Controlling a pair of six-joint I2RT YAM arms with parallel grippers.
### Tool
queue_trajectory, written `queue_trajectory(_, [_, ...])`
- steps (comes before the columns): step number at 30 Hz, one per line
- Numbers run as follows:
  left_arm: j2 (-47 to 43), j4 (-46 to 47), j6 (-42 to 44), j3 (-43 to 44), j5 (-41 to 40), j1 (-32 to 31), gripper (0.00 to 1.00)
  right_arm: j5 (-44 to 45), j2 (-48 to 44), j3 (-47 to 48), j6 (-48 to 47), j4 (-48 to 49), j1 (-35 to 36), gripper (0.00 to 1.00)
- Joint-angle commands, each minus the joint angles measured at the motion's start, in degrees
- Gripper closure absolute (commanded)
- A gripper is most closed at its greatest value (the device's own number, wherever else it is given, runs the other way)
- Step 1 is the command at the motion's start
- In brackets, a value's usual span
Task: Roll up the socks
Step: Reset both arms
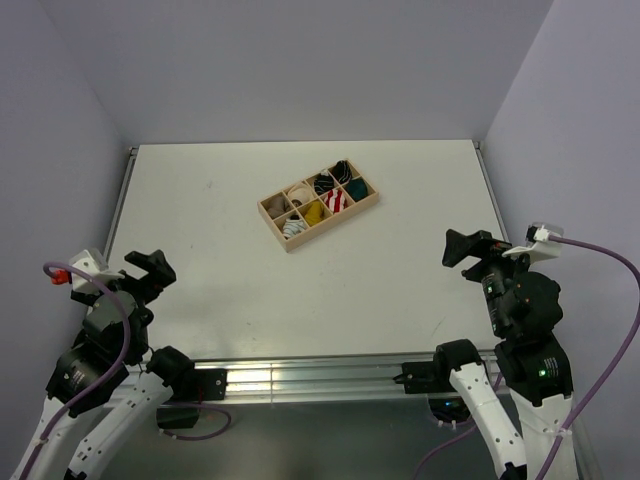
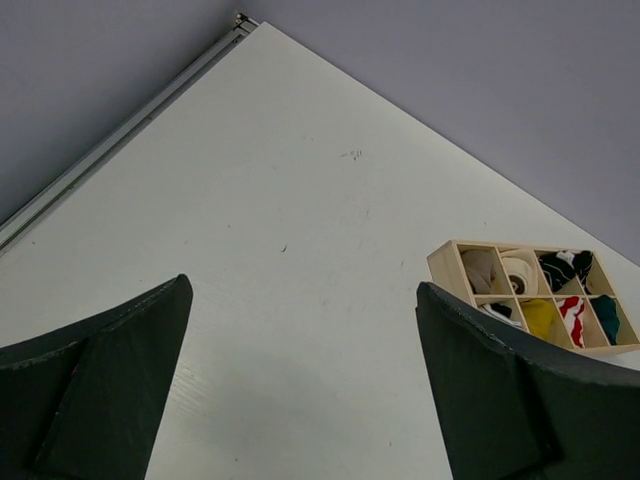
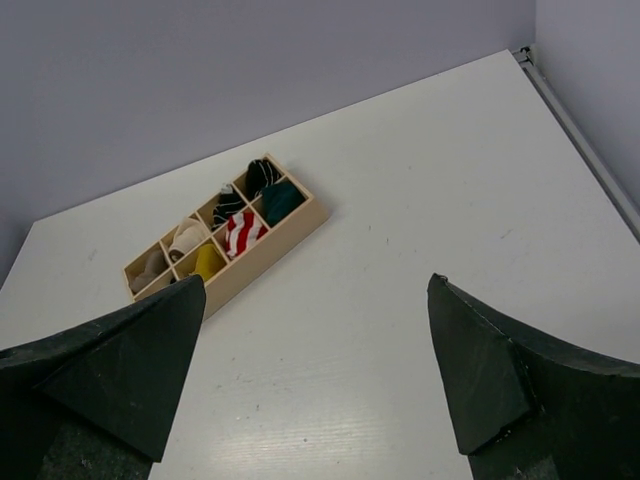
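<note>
Arms sit low at the near edge of the table (image 1: 200, 250), one at each corner. Jaws of the left gripper (image 1: 152, 268) are spread wide with nothing between them, raised off the tabletop. Same for the right gripper (image 1: 462, 250): spread wide, empty. Both wrist views agree, just bare table between the fingers.

Mid-table is a wooden tray (image 1: 335, 224), turned at an angle, well apart from both arms. It has eight compartments in two rows of four, fabric in each. In the near row, the yellow sock (image 1: 314, 212) is second from the left. Beside it, the white sock with black stripes (image 1: 292, 228) fills the near-left end compartment. On the yellow one's other side comes the red-and-white striped bundle (image 1: 334, 200), then the teal bundle (image 1: 355, 189) at the right end. Far row holds four more bundles. Can't tell how tightly the two socks are rolled.
</note>
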Motion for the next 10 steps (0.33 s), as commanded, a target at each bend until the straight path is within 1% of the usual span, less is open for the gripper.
queue_trajectory(1, [0.32,2.57,-0.84,-0.39,-0.85,0.19,0.01,-0.17,0.18,-0.33,-0.8,2.87,0.42,0.02])
queue_trajectory(10, [1.02,3.19,-0.14,-0.39,-0.41,0.19,0.0,-0.61,0.09,-1.03,-0.81,3.4,0.42,0.02])
